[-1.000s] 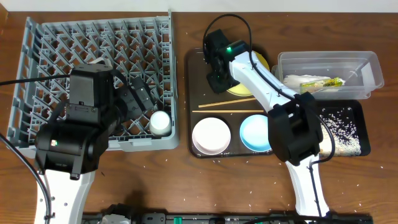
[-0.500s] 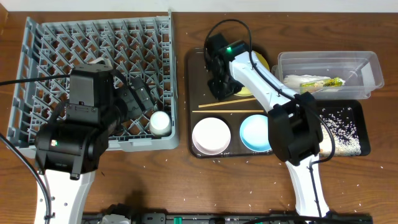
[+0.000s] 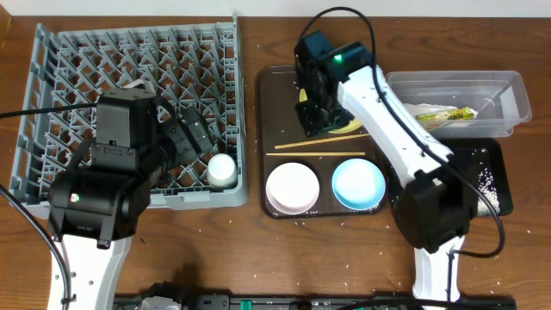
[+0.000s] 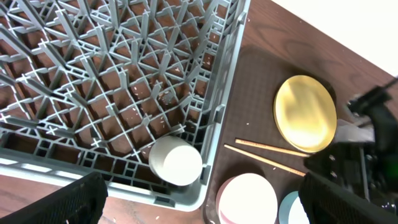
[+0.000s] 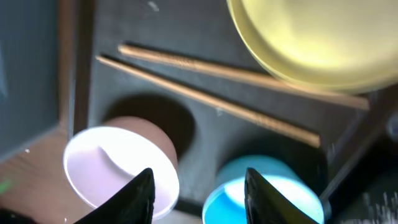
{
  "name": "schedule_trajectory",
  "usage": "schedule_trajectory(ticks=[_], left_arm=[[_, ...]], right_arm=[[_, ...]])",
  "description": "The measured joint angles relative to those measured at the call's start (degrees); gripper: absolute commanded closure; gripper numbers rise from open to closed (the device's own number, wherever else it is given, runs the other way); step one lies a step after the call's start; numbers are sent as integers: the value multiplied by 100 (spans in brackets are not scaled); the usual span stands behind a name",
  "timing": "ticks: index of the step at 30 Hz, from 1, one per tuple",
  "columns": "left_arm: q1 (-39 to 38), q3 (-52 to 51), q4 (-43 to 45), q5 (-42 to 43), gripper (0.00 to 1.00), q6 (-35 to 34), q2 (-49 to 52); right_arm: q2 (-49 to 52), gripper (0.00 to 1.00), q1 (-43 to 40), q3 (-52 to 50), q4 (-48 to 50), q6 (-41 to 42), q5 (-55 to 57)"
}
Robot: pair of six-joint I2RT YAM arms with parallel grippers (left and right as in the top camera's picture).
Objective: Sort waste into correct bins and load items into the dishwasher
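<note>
Loading the rack (image 3: 103,60) looks like the step in hand. The cup (image 3: 221,168) already sits in the rack's lower right corner, the wrapper (image 3: 443,113) lies in the tub (image 3: 516,95) at the upper right of the overhead frame, and rice (image 3: 484,176) is scattered in the black tray (image 3: 508,194) just below it. On the brown tray (image 3: 275,95) at mid-frame we find the plate (image 4: 305,112), the two chopsticks (image 3: 320,156) just below it, and under those the white bowl (image 3: 293,188) beside the blue bowl (image 3: 359,183).

The right end effector (image 5: 199,186) hangs released over this tray, its fingers (image 5: 140,193) spread and empty (the wrist view shows chopsticks and plate toward the top, both bowls at the bottom). The left end effector (image 4: 199,186) is likewise spread wide and empty above the rack corner by the cup.

We judge the next move to be a move away to the right, clear of the chopsticks and the plate. The sticks lie flat, so any later pinch would have to come low and square across them. A few grains dot the surface (image 3: 258,258) around the tray, so waste sorting may not be quite done.
</note>
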Motion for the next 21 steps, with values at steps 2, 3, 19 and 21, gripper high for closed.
schedule_trajectory(ticks=[2, 3, 19, 21], left_arm=[[0, 0, -74, 0, 1, 0, 0], [0, 0, -92, 0, 1, 0, 0], [0, 0, -116, 577, 0, 2, 245], [-28, 0, -120, 723, 3, -2, 459]], right_arm=[[2, 58, -11, -2, -225, 184, 173], [2, 58, -26, -2, -308, 264, 262], [-1956, 39, -2011, 7, -319, 645, 789], [-2004, 37, -2492, 11, -328, 673, 815]])
